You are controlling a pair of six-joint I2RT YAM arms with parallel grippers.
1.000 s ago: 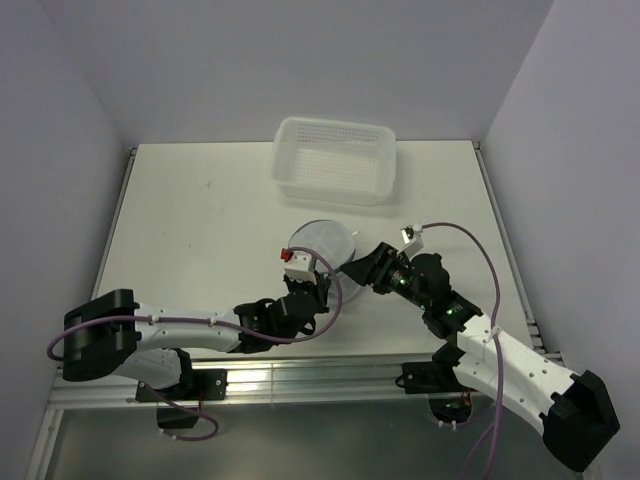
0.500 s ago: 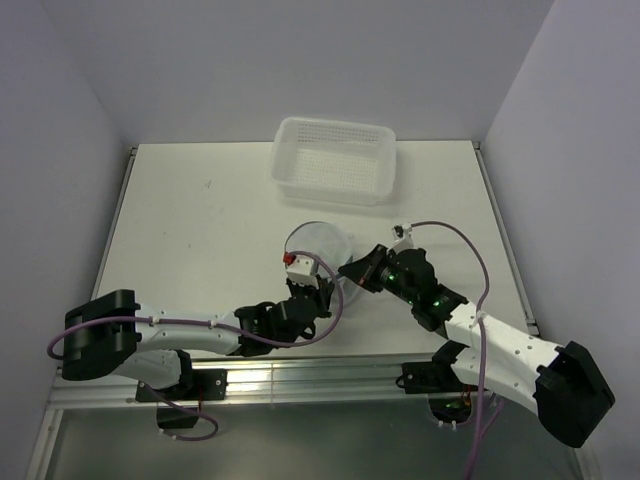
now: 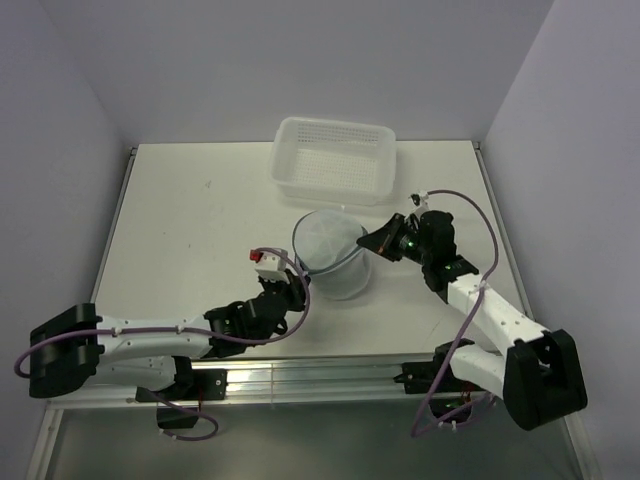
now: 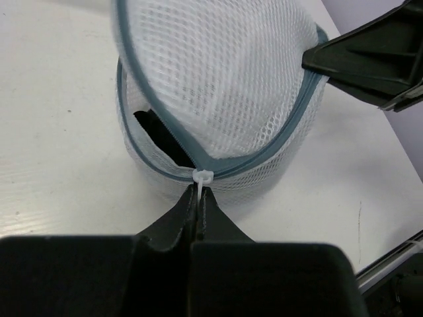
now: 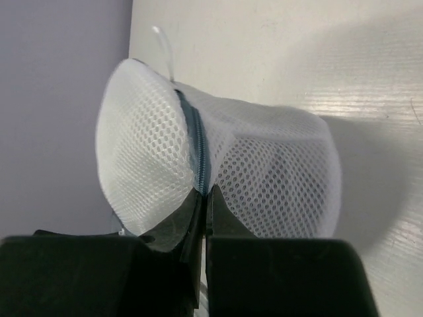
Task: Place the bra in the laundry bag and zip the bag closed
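At the left of the top view, the left arm lies low over the white counter (image 3: 190, 230) and reaches to the right. The left pincer (image 3: 297, 288) ends at the near left side of the laundry bag (image 3: 333, 258). In the left wrist view the left pincer (image 4: 198, 198) is closed, and between its tips it pinches the small white zipper pull (image 4: 203, 176). The laundry bag (image 4: 225, 79) stands on the counter in the middle, near the white perforated basket (image 3: 335, 160) and in front of it. It is a round pod of white see-through mesh with two domed halves, joined by a grey-blue zipper band (image 4: 277, 142). To the right of the pull the band looks joined. To the left of the pull the two halves stand apart, and the upper half is lifted. In this gap a piece of the bra (image 4: 157, 131) shows as soft black fabric lying inside the lower half. The mesh hides the rest of it, so I cannot tell its full shape. On the right side of the bag the right pincer (image 3: 368, 243) meets the rim. In the right wrist view the right pincer (image 5: 203, 197) is closed on the zipper band (image 5: 198, 148), which runs upward from its tips between the two mesh domes. The same black pincer appears at the upper right of the left wrist view, with its tip touching the band.
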